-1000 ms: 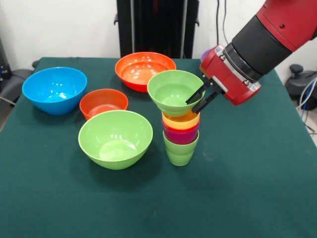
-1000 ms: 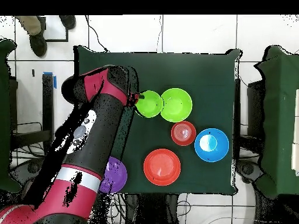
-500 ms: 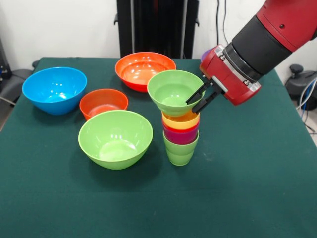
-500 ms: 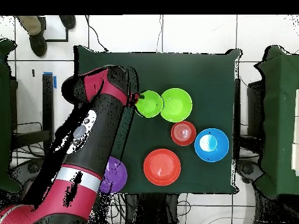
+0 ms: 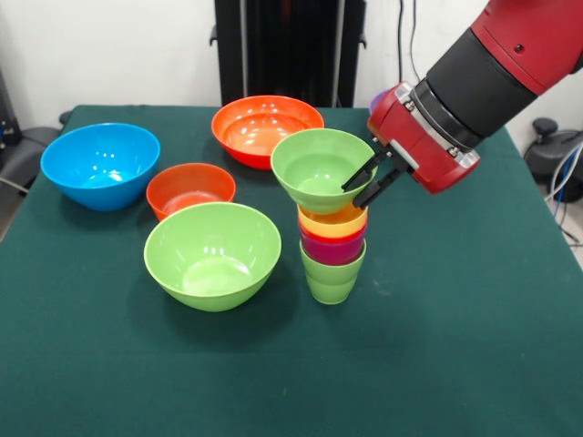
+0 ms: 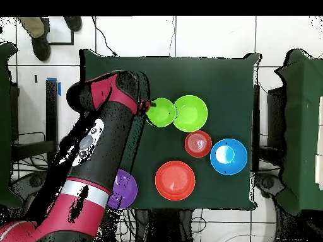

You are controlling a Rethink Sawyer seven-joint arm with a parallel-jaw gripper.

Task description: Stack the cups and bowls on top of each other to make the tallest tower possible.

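The tower stands mid-table: a light green cup at the bottom, a red-purple band, a yellow cup, and the small light green bowl on top. My gripper reaches in from the right, one finger inside the bowl's right rim and one outside, shut on it. From overhead the small green bowl hides the cups, with the gripper at its left edge. The other bowls lie loose around it.
A large light green bowl sits just left of the tower. Behind it are a small orange-red bowl, a blue bowl and a large orange bowl. A purple bowl lies partly under my arm. A person's shoes show beyond the table.
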